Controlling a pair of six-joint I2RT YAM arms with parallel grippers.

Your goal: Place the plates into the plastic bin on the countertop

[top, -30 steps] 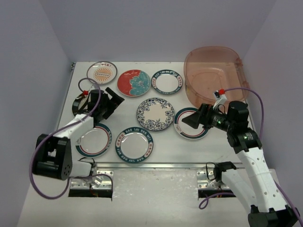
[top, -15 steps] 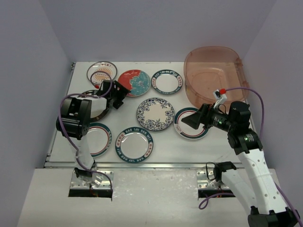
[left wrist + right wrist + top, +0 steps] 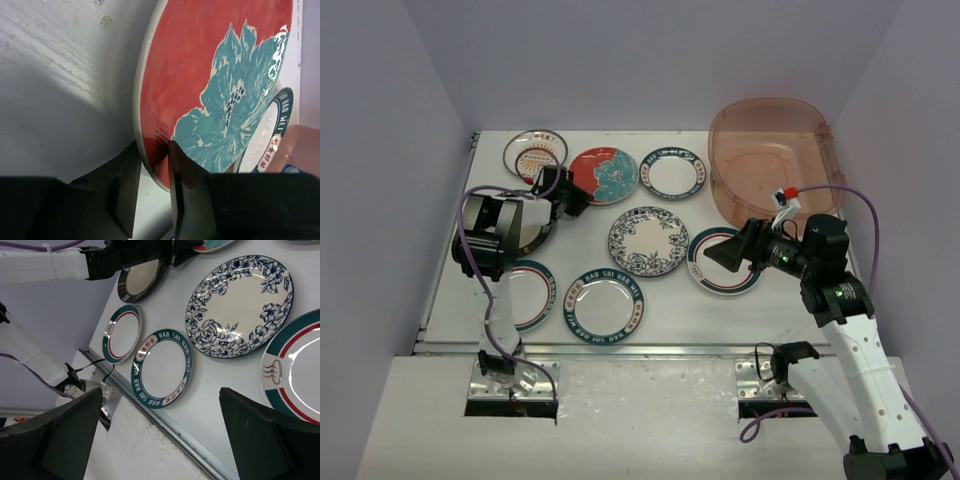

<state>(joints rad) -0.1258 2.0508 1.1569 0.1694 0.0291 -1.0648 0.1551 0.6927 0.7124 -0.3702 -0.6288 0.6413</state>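
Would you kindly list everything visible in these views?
sunburst plate: one, orange, far left.
red-teal plate: one, red with teal flower, far centre.
floral plate: one, blue-white, centre.
black-rimmed plate: one, left, under left arm.
green-rimmed plates: four, white, one far, three near.
bin: one, pinkish, far right, empty.
countertop: one, white.
left gripper: black, jaws on red-teal plate's rim.
right gripper: black, open over near-right plate.

The bin (image 3: pixel 770 160) sits at the tabletop's (image 3: pixel 720 310) far right corner; the plates (image 3: pixel 649 241) lie to its left, three along the back, the rest nearer.
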